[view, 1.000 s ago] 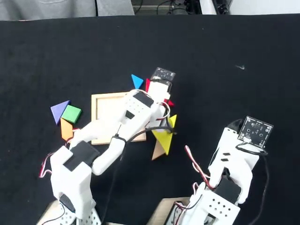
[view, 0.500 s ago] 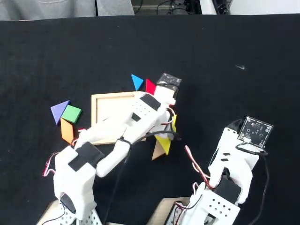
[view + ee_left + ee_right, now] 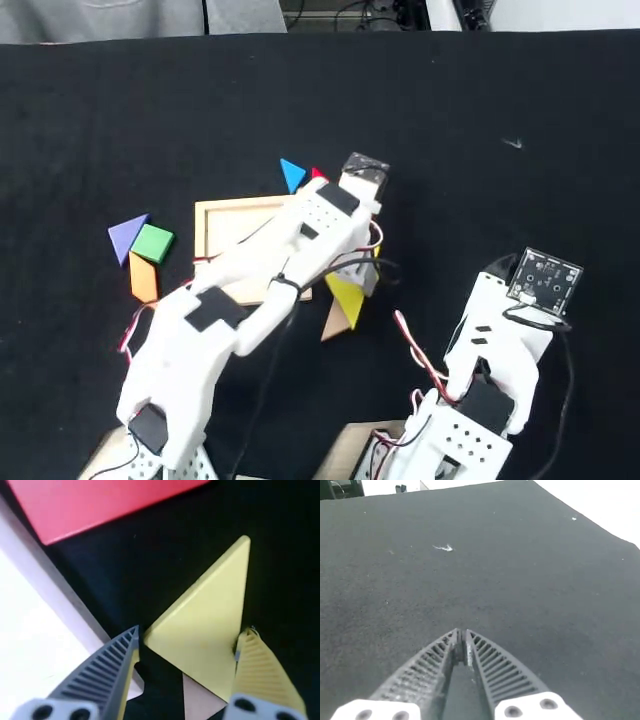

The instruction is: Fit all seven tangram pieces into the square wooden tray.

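Left gripper [image 3: 190, 636]: jaws spread; you see them straddling the yellow triangle [image 3: 210, 625], just beside the tray [image 3: 215, 210].
Right gripper [image 3: 461, 637]: jaws pressed together, gripping nothing, well apart from the tray.
Loose pieces: purple triangle [image 3: 125, 237], green square [image 3: 153, 242] and orange parallelogram [image 3: 143, 278] lie near the tray's opposite side.

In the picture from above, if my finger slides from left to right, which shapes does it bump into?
purple triangle → green square → wooden tray → yellow triangle
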